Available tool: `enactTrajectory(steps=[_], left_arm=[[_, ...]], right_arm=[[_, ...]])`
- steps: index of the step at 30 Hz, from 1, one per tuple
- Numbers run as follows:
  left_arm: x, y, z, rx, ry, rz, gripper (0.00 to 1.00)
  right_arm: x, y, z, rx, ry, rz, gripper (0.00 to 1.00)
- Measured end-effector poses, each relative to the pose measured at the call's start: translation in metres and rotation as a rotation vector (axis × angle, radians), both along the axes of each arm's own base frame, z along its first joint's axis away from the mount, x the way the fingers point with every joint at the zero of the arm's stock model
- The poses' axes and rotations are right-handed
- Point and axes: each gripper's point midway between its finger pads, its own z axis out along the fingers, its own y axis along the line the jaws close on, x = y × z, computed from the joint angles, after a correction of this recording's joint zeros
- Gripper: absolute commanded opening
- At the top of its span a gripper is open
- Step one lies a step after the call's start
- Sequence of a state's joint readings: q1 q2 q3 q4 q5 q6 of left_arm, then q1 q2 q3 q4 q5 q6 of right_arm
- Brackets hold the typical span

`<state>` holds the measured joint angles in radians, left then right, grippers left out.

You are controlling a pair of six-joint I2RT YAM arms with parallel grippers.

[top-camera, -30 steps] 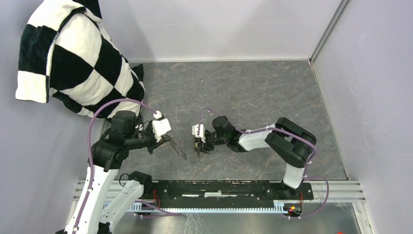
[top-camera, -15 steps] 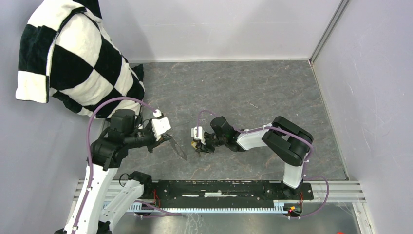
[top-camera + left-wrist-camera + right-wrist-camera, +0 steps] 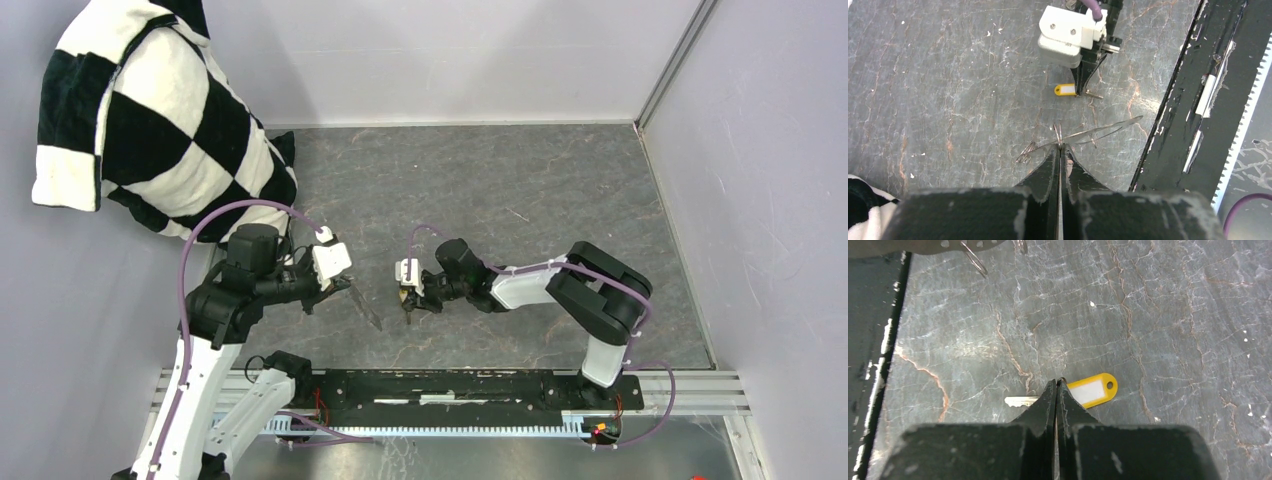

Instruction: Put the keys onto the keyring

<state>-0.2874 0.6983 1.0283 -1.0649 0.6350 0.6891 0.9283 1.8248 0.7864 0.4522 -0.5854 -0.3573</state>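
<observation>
Yellow-headed key [image 3: 1093, 390] lying level, thin grey keyring [image 3: 1098, 131] edge-on

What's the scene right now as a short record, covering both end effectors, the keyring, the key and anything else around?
left end effector: shut on the thin wire keyring
right end effector: shut on the yellow-headed key at its neck
yellow-headed key: flat on the table, apart from the keyring
far left: black-and-white checkered cloth

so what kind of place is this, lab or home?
Looks like a lab robot cell, not a home: plain grey partition walls box in a marbled tabletop, and a black mounting rail runs along its near edge.
</observation>
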Motion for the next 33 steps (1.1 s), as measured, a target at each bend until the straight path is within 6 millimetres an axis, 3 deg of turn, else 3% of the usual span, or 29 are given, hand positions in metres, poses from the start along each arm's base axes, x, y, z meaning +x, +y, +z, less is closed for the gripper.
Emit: enactTrajectory(steps=[6,13,23,33], left_arm=[[0.000,-0.001,0.000,0.001,-0.002,-0.008,0.02],[-0.001,-0.004,0.000,-0.007,-0.003,-0.040,0.02],[-0.004,-0.011,0.001,-0.029,0.007,-0.084,0.02],[-0.008,-0.017,0.004,-0.059,0.015,-0.117,0.02]], right_arm=[[-0.009,-0.006,0.031,0.067,0.019,-0.019,0.00],[-0.027,-0.014,0.085,0.220,0.050,-0.034,0.00],[-0.044,-0.019,0.187,0.499,0.061,-0.031,0.00],[-0.063,0.001,0.242,0.607,0.089,0.022,0.00]])
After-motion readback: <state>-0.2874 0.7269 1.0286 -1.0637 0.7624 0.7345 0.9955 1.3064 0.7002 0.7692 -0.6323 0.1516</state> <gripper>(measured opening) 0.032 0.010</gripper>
